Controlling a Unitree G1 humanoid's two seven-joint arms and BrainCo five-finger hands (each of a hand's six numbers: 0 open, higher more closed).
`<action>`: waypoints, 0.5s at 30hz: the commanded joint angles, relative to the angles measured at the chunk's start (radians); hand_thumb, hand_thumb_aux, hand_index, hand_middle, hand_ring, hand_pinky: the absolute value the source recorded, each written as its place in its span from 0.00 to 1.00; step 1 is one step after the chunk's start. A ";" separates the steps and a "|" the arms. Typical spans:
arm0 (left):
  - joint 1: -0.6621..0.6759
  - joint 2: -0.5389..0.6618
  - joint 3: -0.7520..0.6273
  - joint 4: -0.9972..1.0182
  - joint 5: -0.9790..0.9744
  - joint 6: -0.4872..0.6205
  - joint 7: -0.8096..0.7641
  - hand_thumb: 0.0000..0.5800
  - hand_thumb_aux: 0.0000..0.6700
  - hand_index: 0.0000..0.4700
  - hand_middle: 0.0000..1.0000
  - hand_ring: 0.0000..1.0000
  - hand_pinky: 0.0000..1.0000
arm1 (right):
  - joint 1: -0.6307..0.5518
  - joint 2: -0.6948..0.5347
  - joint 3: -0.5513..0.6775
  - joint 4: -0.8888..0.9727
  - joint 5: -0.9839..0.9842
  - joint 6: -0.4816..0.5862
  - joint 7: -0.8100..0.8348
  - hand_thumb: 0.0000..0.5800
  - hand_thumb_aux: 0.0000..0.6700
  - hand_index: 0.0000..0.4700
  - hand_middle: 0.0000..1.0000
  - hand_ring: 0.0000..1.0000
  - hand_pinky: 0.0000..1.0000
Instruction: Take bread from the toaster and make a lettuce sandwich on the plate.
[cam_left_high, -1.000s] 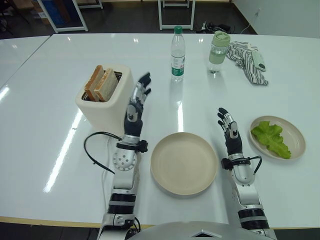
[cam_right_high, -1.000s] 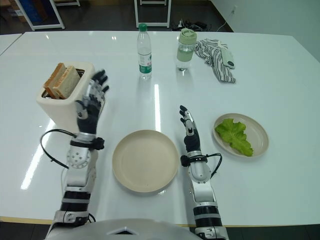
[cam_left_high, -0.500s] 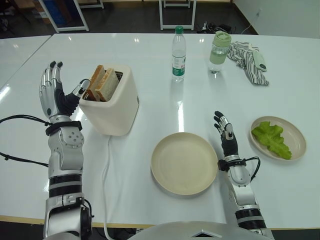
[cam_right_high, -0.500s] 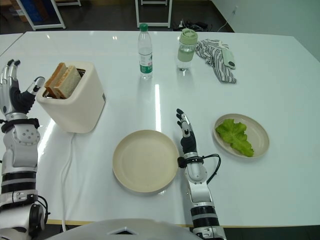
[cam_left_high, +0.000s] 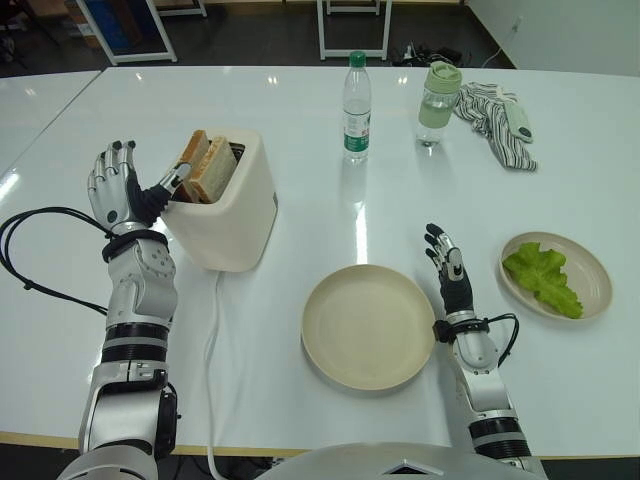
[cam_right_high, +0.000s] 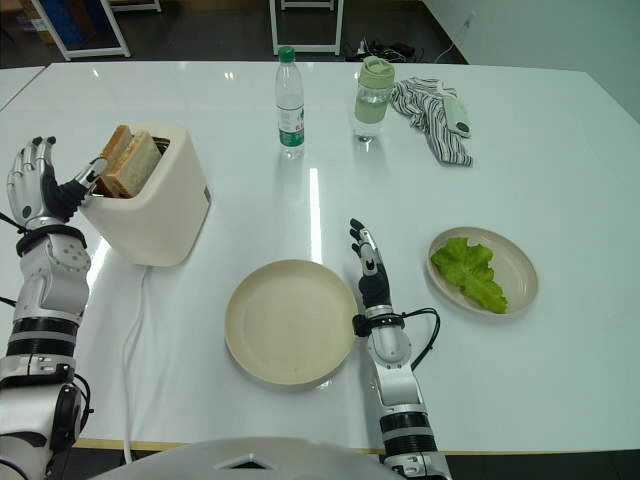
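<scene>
Left hand (cam_left_high: 118, 190) lowered beside toaster (cam_left_high: 236, 212), fingers spread, thumb at bread (cam_left_high: 205, 166)

This looks like a lab or office test room, not a home kitchen. A large glossy white worktop (cam_left_high: 300, 110) abuts a second one (cam_left_high: 40, 100). Behind them are dark floor (cam_left_high: 250, 40), a white metal-framed stand (cam_left_high: 321, 35) and loose cables (cam_left_high: 425, 55) by the wall.
</scene>
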 joint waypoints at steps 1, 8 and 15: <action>-0.018 0.022 -0.031 0.023 0.001 0.032 -0.016 0.00 0.00 0.00 0.00 0.00 0.00 | 0.006 0.001 -0.003 0.008 -0.004 0.011 -0.003 0.00 0.00 0.00 0.00 0.00 0.00; -0.017 0.031 -0.046 0.039 -0.018 0.070 -0.036 0.00 0.00 0.00 0.00 0.00 0.00 | 0.017 0.002 0.000 -0.006 -0.004 0.017 -0.005 0.00 0.00 0.00 0.00 0.00 0.00; -0.008 0.028 -0.063 0.014 -0.027 0.051 -0.039 0.77 0.53 0.53 0.00 0.00 0.00 | 0.025 0.001 0.000 -0.018 -0.004 0.025 -0.005 0.00 0.00 0.00 0.00 0.00 0.00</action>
